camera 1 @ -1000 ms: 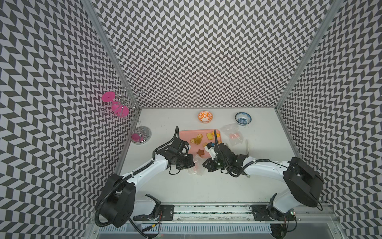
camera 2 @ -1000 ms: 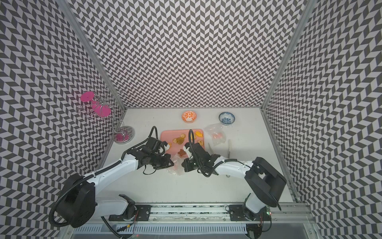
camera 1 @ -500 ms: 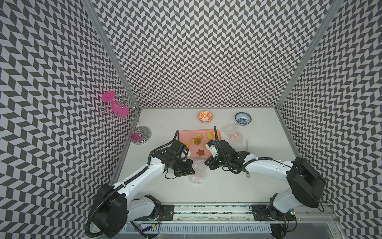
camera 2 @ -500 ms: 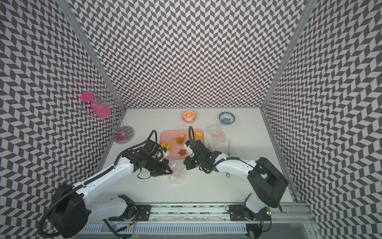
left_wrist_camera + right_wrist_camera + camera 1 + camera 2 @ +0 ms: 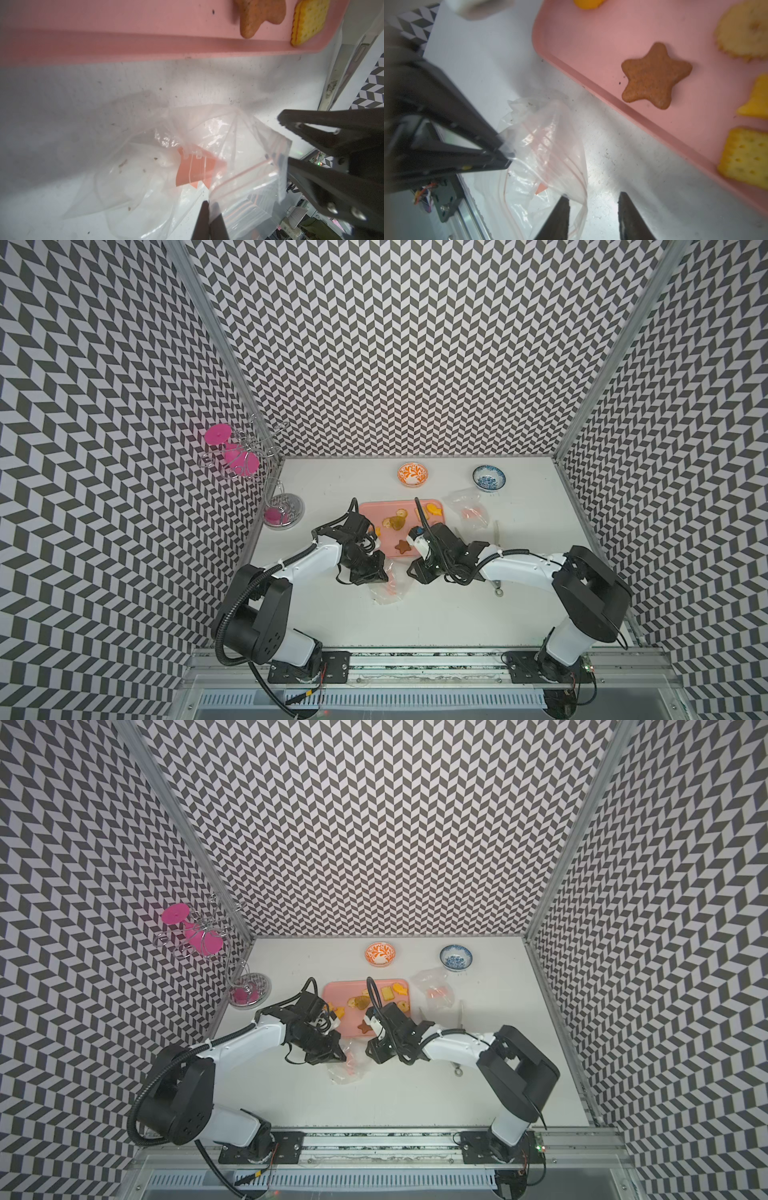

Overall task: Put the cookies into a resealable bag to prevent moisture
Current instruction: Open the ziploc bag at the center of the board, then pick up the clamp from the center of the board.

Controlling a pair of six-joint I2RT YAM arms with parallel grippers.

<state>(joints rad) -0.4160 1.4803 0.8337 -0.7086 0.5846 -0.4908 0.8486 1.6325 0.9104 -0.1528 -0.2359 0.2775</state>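
Beside the pink tray (image 5: 581, 31), the right gripper (image 5: 593, 197) has just spread its jaws next to the bag (image 5: 546, 145), whose rim the left gripper (image 5: 506, 159) pinches. It seems free to fetch the cookies (image 5: 395, 522) lying on the tray.

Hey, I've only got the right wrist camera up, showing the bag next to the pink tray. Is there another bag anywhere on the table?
Observer: Yes. In both top views a second clear bag lies beside the pink tray, near a blue-patterned bowl.
Operator: Any cookies on the tray outside my picture?
Observer: Yes, more cookies lie along its far edge.
Operator: I see an orange sliver in my bag. What is it?
Observer: The left wrist view shows a flat orange-red patch with pale lines, in or on the bag. I cannot tell what it is.
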